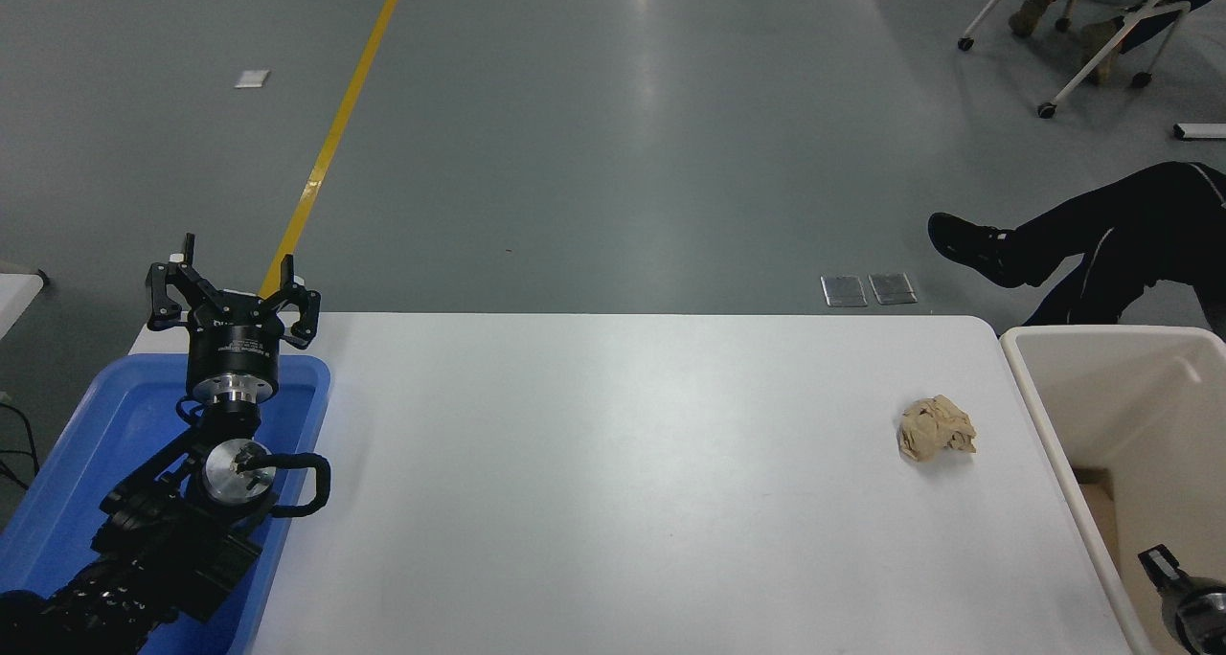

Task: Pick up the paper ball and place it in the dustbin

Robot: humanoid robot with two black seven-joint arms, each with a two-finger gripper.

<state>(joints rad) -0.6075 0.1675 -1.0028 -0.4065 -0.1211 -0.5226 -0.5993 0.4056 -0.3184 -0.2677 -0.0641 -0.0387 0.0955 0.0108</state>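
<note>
The tan paper ball (936,429) lies on the white table (613,483) near its right edge. The cream-white dustbin (1052,425) stands just right of the table, its rim close to the ball. My left gripper (234,272) is open and empty, parked over the blue tray at the left. My right gripper (1170,578) shows only as a small part at the bottom right corner, over the dustbin, well below and right of the ball.
A shallow blue tray (297,416) sits at the table's left end under my left arm. A seated person's legs (1082,253) stretch out on the floor beyond the dustbin. A wheeled chair (1082,23) stands at the top right.
</note>
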